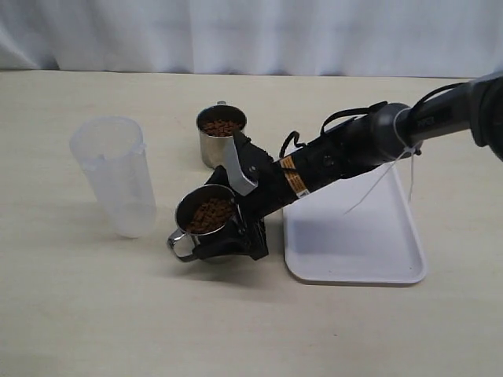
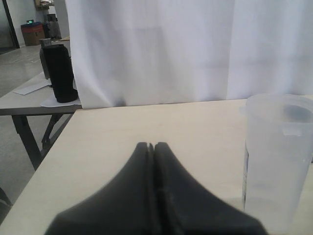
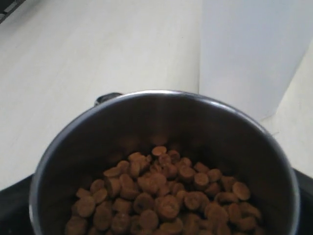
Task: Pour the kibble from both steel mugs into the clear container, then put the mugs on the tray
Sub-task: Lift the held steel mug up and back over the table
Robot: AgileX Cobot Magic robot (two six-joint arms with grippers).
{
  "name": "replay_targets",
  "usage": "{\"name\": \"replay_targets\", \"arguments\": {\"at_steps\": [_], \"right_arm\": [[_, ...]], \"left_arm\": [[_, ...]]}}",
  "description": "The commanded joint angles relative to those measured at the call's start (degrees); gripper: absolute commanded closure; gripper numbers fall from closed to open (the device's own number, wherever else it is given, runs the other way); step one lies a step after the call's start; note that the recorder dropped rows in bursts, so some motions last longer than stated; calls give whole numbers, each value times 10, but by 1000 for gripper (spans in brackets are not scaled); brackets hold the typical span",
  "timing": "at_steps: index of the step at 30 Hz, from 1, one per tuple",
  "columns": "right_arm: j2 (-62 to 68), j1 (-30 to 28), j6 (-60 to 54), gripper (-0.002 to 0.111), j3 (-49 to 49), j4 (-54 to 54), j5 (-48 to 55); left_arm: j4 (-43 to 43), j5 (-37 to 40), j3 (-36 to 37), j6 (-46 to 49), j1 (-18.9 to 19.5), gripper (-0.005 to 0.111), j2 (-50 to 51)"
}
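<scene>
White plastic tray (image 1: pixel 377 259) at the lower right of the exterior view can wait; the job now, I'd say, is carrying the near mug (image 1: pixel 187 212), at the frame's centre and seemingly clasped between the right gripper's (image 1: pixel 216 232) wide-set jaws, over to the clear container (image 1: pixel 114 177) at the left, keeping it level until its rim clears that taller mouth, then tipping slowly. The container looks empty, both the near mug and the far mug (image 1: pixel 212 149) just above centre hold brown kibble (image 1: pixel 211 214), and the left gripper (image 2: pixel 151 149) is closed on nothing
</scene>
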Motion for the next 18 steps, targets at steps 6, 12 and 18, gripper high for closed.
{"name": "replay_targets", "arguments": {"at_steps": [6,12,18], "right_arm": [[-94,10,127,104,5,-7,69],[-135,33,135,104,27,-7,145],[-163,33,136,104,60,-7,147]], "left_arm": [[-2,-4,2,-1,-1,107,-1],[-2,-4,2,-1,-1,107,-1],[-2,-4,2,-1,-1,107,-1]]}}
